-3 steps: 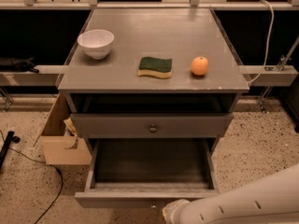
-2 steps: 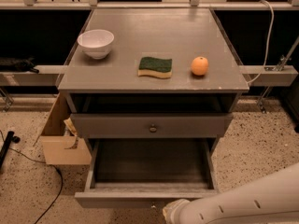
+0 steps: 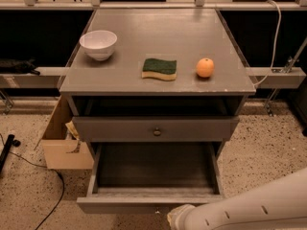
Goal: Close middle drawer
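The middle drawer of the grey cabinet is pulled far out toward me. Its deep grey box is bare inside, and its flat front runs along the bottom of the view. Above it is the upper drawer front with a round metal knob. My white arm comes in from the lower right. Its gripper end sits just in front of the middle drawer's front, right of centre, at the bottom edge of the picture.
On the cabinet top are a white bowl, a green and yellow sponge and an orange. An open cardboard box stands on the speckled floor at the left. A black cable trails beside it.
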Tool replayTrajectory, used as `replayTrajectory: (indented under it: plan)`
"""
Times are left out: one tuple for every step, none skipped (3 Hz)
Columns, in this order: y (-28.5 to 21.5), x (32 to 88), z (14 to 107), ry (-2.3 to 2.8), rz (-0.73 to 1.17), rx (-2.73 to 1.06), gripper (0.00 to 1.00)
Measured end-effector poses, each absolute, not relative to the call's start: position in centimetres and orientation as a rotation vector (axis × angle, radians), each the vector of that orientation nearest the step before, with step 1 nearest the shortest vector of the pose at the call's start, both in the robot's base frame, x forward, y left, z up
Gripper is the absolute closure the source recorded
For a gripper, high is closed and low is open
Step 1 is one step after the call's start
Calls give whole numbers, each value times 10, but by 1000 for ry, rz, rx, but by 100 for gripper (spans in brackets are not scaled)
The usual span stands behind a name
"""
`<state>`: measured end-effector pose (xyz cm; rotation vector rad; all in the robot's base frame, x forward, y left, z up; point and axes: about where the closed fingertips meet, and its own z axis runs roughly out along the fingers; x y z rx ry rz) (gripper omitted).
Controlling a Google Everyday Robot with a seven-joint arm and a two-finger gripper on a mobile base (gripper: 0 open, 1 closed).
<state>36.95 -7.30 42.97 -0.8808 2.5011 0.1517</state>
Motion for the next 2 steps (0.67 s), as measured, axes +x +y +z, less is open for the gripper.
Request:
replayTrajectory:
  plan:
    - [-73, 370, 430, 2501, 152, -881, 37]
    - [-70, 370, 431, 2506, 167, -882, 6]
